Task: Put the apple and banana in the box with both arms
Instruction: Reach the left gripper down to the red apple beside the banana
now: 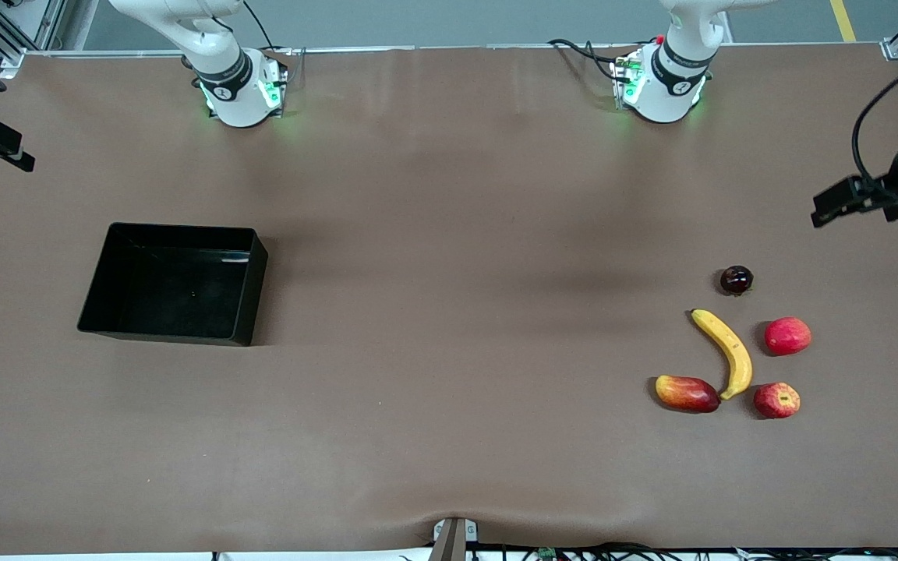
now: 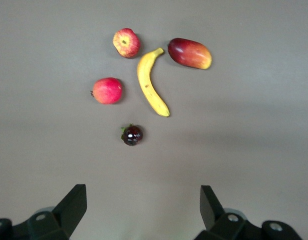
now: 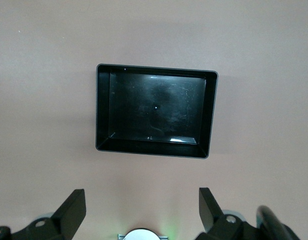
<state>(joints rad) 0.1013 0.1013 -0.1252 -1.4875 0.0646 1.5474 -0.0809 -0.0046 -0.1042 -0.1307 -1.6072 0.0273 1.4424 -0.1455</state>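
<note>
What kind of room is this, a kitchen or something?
More likely a robotics lab: two white arms bolted to a brown-covered table, cables along its edges, and fruit like a banana across the table from an empty black box.

apple (image 1: 776, 400): beside banana tip | banana (image 1: 724, 351): curved, flat | box (image 1: 242, 284): empty, right arm's end

No readable text, label, brand, number or sign anywhere on the bench (image 1: 449, 436), the fruit or the box (image 1: 250, 261). Only small round marks on the black bands of the two arm bases, too small to read.
</note>
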